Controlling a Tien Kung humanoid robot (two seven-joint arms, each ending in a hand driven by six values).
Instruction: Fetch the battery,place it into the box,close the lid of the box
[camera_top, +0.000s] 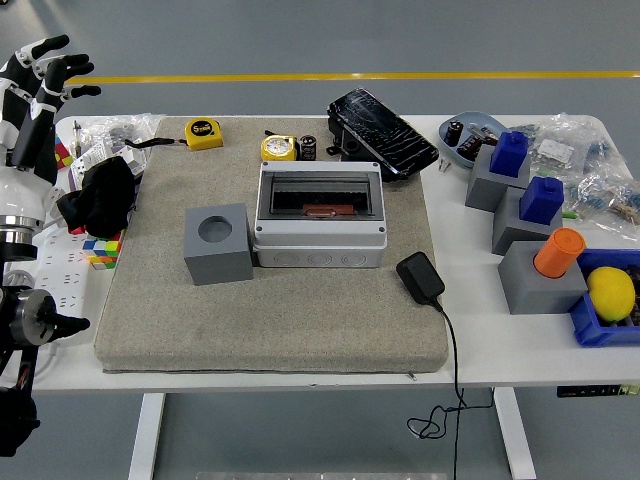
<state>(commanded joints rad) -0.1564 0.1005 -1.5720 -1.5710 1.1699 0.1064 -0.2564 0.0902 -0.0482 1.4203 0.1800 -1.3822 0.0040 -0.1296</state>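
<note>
Left hand (45, 65) hangs raised at the table's (470, 320) far-left corner, fingers spread, holding nothing. Toward the centre, the box (320, 215) sits on a grey mat (270, 310), lid shut. Behind it, the battery (308, 148) stands beside a yellow tape (279, 149).

yellow tape measure (204, 132): dark round label on top, print too small to read
second round yellow tape measure (279, 148): pale centre disc, nothing legible
battery (308, 147): dark wrap, no marking legible
grey box (319, 214): no lettering visible on lid or front wall
black charger (421, 279): no print visible
clear bags of parts (108, 140): white tags inside, text too small to read
blue blocks (509, 153): plain, no marks
readable text overall: none
</note>
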